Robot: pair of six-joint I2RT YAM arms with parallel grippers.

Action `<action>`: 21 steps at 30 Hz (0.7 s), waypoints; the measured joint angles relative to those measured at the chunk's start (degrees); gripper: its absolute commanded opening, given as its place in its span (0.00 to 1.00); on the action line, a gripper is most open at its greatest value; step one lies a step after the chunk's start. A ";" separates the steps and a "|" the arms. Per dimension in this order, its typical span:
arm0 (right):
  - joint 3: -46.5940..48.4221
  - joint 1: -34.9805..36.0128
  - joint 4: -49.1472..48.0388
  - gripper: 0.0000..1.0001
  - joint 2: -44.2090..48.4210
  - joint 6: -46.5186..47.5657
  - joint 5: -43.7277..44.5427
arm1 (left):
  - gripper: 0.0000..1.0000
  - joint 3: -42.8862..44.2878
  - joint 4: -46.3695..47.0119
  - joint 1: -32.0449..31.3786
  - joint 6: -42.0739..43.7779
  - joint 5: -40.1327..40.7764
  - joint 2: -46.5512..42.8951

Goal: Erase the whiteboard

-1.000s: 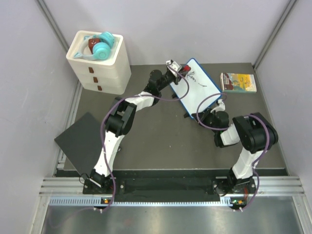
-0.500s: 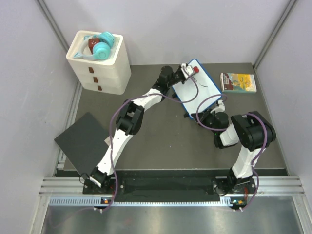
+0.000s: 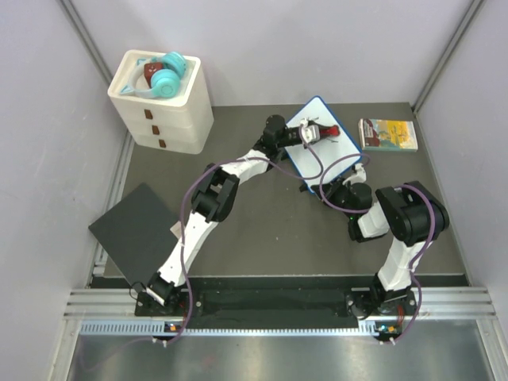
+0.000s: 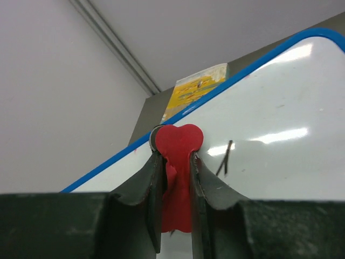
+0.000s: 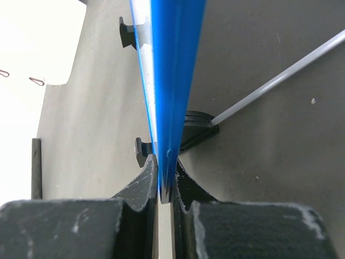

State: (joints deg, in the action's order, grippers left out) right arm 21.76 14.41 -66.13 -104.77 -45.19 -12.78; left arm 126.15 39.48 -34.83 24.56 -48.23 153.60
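Plainly, red eraser (image 4: 177, 143) touches the whiteboard (image 4: 280, 108) face.

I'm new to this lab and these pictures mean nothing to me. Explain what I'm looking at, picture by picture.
Two robot arms are bolted at the near edge of a table. The overhead view looks down on both arms. The other two pictures come from a camera on each wrist, so each shows its own fingers. The left gripper is shut on a red eraser, held at the whiteboard, where a short black mark shows. The right gripper clamps the board's blue rim. Around them are a colourful book, a white drawer unit with turquoise headphones on top, and a flat black panel.
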 measured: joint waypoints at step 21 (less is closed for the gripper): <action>0.00 0.24 -0.37 0.00 -0.04 1.25 -0.13 | 0.00 9.03 7.43 6.69 -20.22 15.17 9.22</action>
State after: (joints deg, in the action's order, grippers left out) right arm 21.76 14.66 -66.50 -104.81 -43.94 -12.91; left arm 135.17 46.92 -28.14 4.34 -33.06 162.82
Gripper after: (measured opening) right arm 0.037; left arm 0.244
